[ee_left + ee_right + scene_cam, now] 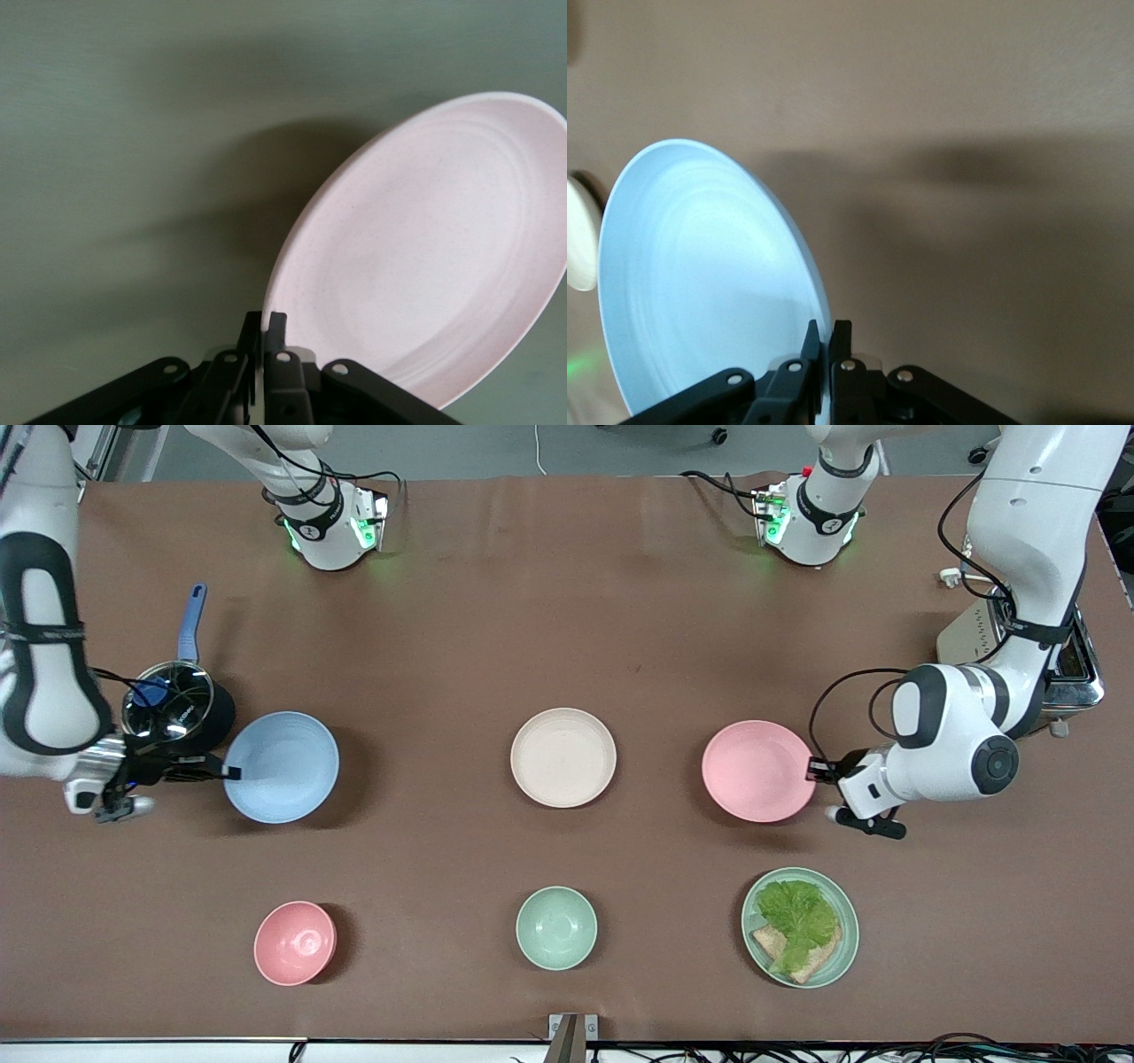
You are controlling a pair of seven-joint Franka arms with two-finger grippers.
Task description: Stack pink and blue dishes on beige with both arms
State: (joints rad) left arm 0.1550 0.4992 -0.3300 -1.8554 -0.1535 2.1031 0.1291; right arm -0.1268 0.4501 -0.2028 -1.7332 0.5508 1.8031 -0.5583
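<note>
We see the left hand (813,770) clamped on the rim of the pink plate (757,771) toward the left arm's end of the table (567,602), and the right hand (232,772) pinching the blue plate (282,766) at its rim toward the right arm's end. Between them the beige plate (563,757) sits bare — both plates apart from it, each casting a shadow on the table.

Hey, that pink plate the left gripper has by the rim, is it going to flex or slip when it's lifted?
The pink plate looks rigid, so probably no flex. The left gripper pinches only its thin rim, so it may sag or pivot. Its matte surface likely limits slipping.
</note>
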